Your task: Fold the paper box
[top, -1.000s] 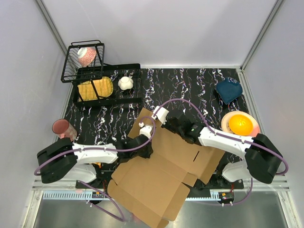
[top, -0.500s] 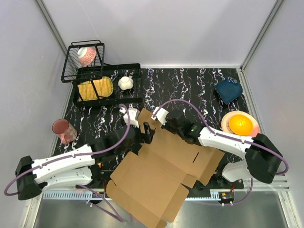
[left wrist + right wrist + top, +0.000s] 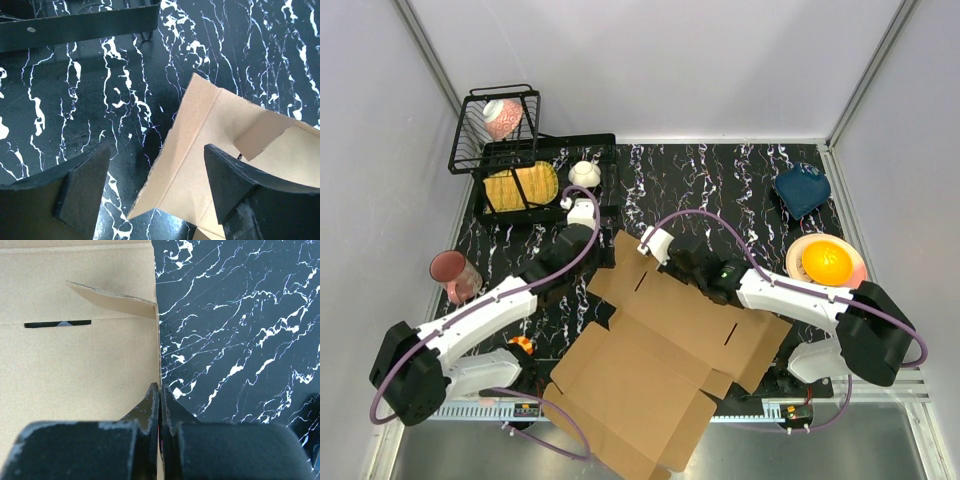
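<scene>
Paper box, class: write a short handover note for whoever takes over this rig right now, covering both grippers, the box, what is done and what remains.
Left gripper: open, fingers spread over the far-left corner of the paper box.
Right gripper: shut on the box's far edge.
Box: far part held up off the table, with its near end overhanging the edge.
Done: only one small flap is raised.
Left: probably fold up the walls, tuck the flaps, close the lid.
</scene>
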You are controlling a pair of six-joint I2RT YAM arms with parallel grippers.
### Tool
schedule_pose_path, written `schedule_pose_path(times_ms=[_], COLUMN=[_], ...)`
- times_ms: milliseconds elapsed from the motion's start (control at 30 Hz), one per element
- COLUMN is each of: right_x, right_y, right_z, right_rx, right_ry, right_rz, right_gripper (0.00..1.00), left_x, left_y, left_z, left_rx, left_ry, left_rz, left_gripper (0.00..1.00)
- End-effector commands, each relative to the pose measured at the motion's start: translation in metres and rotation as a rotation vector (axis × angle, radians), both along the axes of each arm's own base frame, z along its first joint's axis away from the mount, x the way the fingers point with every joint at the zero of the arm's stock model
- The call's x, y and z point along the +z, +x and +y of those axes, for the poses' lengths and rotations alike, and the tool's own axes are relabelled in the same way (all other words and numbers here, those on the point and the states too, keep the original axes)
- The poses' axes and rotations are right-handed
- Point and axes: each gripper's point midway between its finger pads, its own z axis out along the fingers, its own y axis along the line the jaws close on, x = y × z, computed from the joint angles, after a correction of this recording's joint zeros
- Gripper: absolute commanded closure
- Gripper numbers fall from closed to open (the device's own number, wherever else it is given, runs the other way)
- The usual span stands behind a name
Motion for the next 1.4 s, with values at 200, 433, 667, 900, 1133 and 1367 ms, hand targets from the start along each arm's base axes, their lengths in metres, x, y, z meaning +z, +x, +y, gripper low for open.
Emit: schedule_pose_path(times_ms=[200, 433, 667, 900, 1133, 1367], right_x=[0.019, 0.024, 0.043, 0.077, 0.113, 0.140], right_y=[-0.006, -0.009, 0.000, 0.014, 0.028, 0.028], right_z=[0.019, 0.017, 0.010, 0.000, -0.002, 0.009], right_rx=[0.019, 0.036, 0.002, -0.037, -0.035, -0.056], right_ry=[0.058, 0.057, 0.037, 0.000, -0.118, -0.211], right_rz=[0.022, -0.005, -0.086, -0.213, -0.417, -0.638], right_gripper=[1.00, 1.00, 1.00, 1.00, 1.00, 1.00], left_x=[-0.008, -0.025, -0.012, 0.018, 0.042, 0.036], left_y=[0.024, 0.031, 0.033, 0.016, 0.003, -0.009], left_z=[-0.018, -0.019, -0.036, -0.048, -0.045, -0.045], left_rx=[-0.103, -0.112, -0.183, -0.241, -0.169, -0.079], left_ry=[0.031, 0.031, -0.061, -0.249, -0.334, -0.412], left_rz=[0.005, 0.043, -0.028, -0.215, -0.422, -0.518], left_gripper=[0.29, 0.38, 0.79, 0.87, 0.86, 0.83])
